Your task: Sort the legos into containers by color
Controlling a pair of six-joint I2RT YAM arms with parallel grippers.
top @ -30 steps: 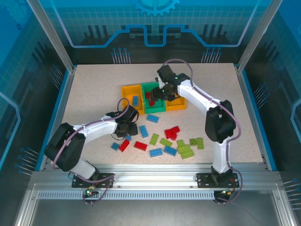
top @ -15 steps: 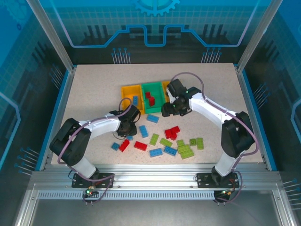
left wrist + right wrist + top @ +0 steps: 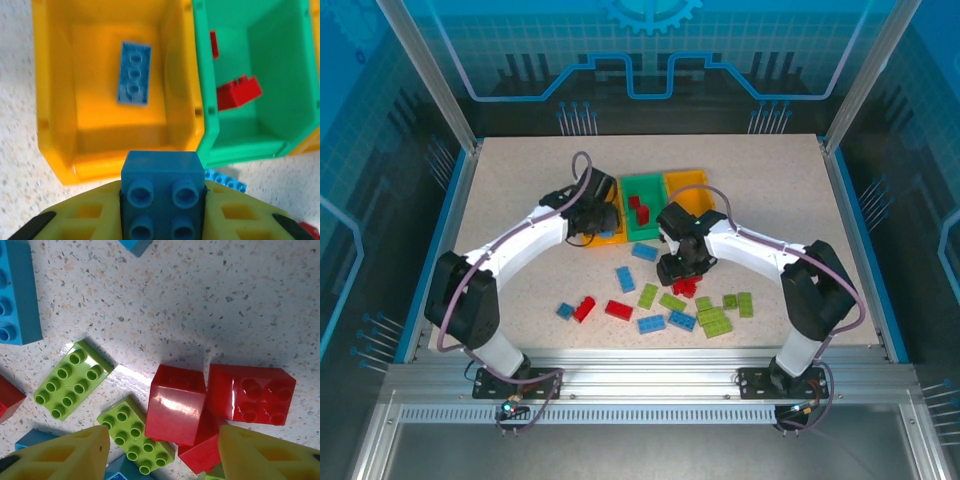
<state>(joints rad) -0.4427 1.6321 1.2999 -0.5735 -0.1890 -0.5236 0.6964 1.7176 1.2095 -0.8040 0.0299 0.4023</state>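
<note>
From above, the left gripper hangs over the yellow bin that touches the green bin's left side. The right gripper sits low over the red bricks on the table, nearer the arm bases than the green bin.

At the left wrist, the gripper is clenched on a blue brick, studs facing the camera. It sits over the yellow bin's near wall, left of the green bin, with a blue plate already inside. I'd say a release here could clip that rim, and the brick would tumble onto the table or skip right into the green bin among the reds.

At the right wrist, the gripper is spread, grasping nothing, its fingers straddling the red bricks, which lie packed and touching one another. A lime brick touches them on the left finger's side. Closing now may pinch two reds unevenly, so one twists free, or drag the lime brick along to the green bin.
</note>
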